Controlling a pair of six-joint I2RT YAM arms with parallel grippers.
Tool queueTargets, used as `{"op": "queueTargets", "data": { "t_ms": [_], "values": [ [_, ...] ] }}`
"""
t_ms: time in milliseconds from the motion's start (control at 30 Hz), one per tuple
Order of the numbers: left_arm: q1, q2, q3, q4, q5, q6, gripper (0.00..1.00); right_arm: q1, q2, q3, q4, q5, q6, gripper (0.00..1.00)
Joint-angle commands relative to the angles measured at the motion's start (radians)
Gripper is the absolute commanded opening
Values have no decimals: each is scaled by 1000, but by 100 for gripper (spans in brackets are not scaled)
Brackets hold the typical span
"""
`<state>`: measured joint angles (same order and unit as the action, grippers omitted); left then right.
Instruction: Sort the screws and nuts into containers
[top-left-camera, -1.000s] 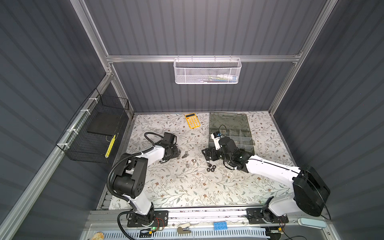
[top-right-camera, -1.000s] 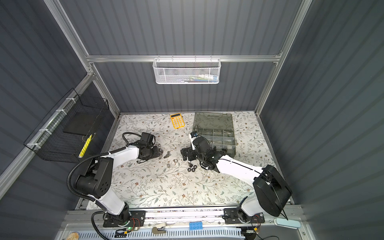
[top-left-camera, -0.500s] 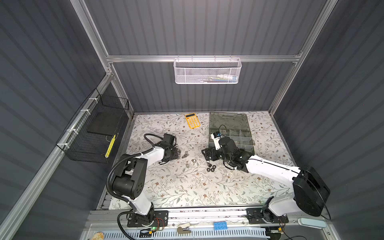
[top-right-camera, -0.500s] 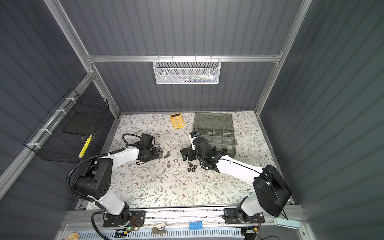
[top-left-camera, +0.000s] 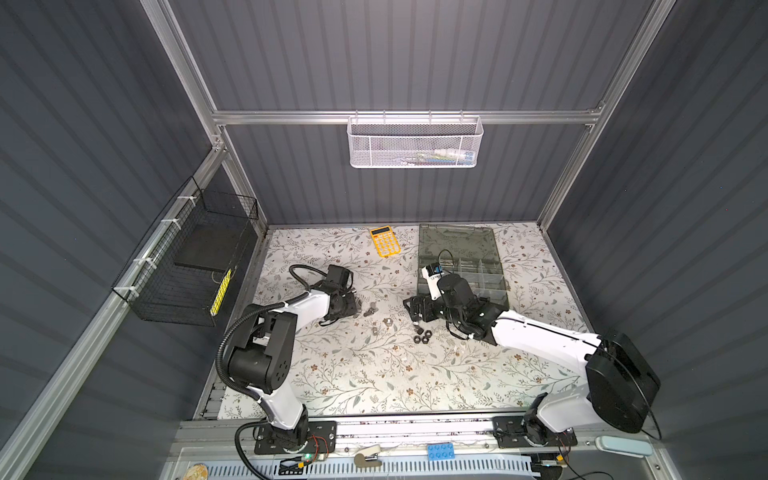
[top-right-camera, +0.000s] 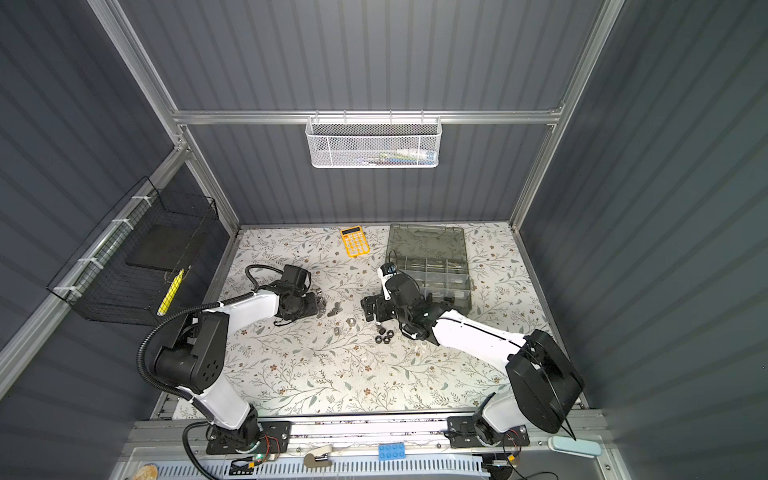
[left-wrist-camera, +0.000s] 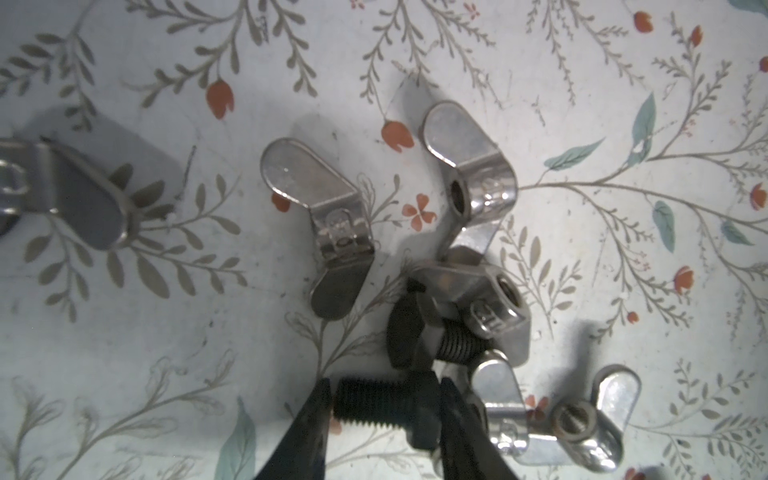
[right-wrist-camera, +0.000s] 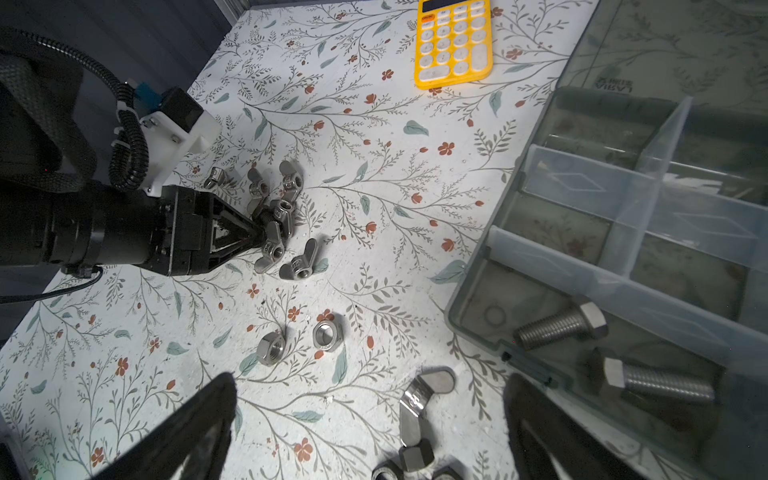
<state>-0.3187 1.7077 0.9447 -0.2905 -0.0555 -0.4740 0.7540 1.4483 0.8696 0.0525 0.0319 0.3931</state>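
The floral-covered table is carrying everything, with the smoky grey organizer box lying open at its back right. The near corner compartment is already holding two silver bolts, so sorting is under way but most of the hardware is still lying loose.

The right end effector is hovering low with its jaws spread fully wide and empty, beside the box corner, above the black hex nuts and one wing nut.

The left end effector is working the pick step. Its jaws are straddling a black bolt end to end, thread tip by one finger and head by the other. I cannot tell whether they are pinching it yet.

This bolt is lying at the edge of a tangle of silver wing nuts, and a second black bolt is lying just beside it. Two silver hex nuts are lying apart, between the arms.

The next move is probably calling for a firm squeeze and a straight lift, so the neighbouring wing nuts are not dragged along, then a carry across to the box.

In both top views the pile is too small to read. The held bolt's head is sitting in shadow, the black nuts are being cut off by the right wrist view's edge, and the tinted plastic is obscuring the farther compartments.
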Motion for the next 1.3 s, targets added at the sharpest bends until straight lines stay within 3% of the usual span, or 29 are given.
{"op": "queueTargets", "data": {
  "t_ms": [0,367,1267],
  "values": [
    [3,44,1,-26,9,21,42,4,2,-10,3,7,7,99],
    [3,26,3,-30,21,15,37,4,7,-11,3,13,7,99],
    [-9,-119,-6,-56,60,-27,36,4,3,-12,5,18,13,99]
  ]
}}
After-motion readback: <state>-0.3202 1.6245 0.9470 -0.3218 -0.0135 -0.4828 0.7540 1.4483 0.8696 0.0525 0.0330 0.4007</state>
